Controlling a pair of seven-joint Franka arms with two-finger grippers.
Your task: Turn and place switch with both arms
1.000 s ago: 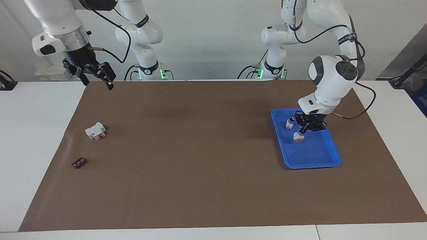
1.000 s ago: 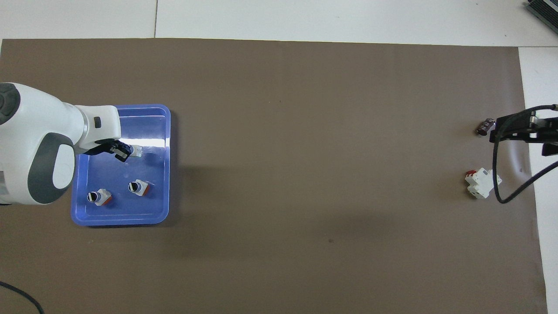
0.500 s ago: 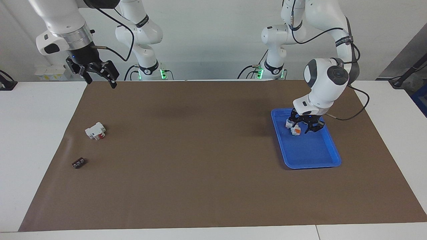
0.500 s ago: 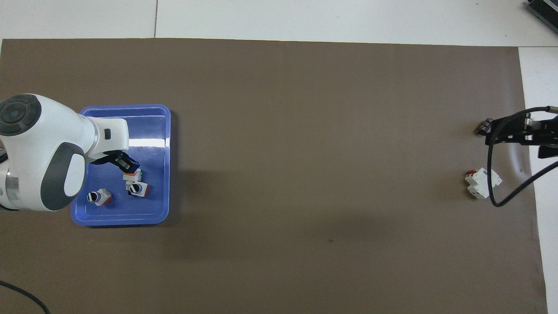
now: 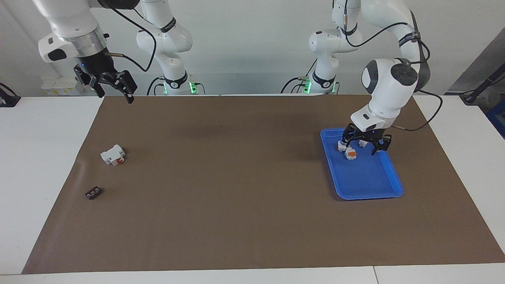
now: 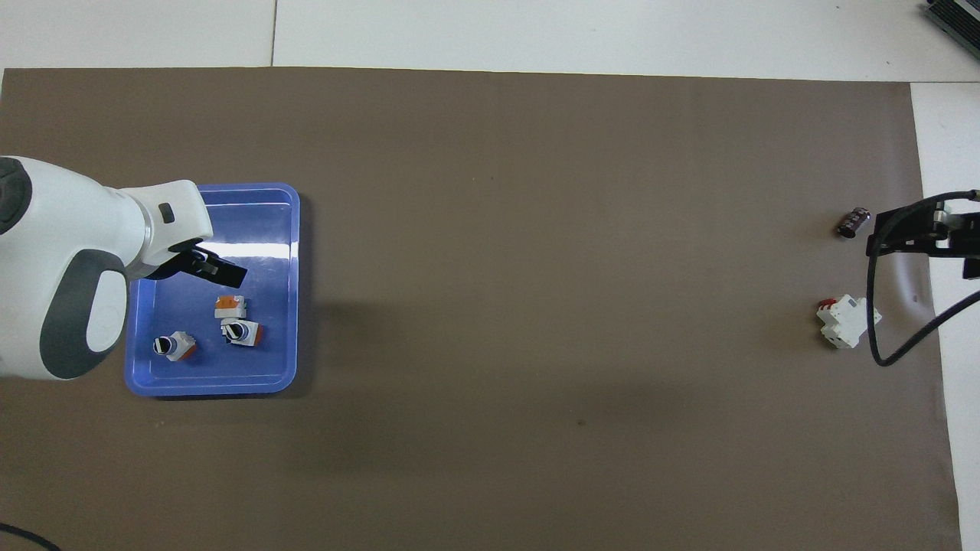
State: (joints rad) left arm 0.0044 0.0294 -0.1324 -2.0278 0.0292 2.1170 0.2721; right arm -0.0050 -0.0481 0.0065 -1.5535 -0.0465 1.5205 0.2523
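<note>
Three switches (image 6: 229,306) lie in one blue tray (image 6: 283,229) toward the left arm's end of the desk. Left gripper (image 5: 361,146) hangs over them, jaws spread, empty. Right gripper (image 5: 114,86) waits raised, jaws spread.

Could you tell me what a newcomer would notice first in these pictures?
The bright blue tray at the left arm's end of the table, holding three small switches, with the left pincer open over them. Next, the right pincer raised above the right arm's end, waiting.
</note>
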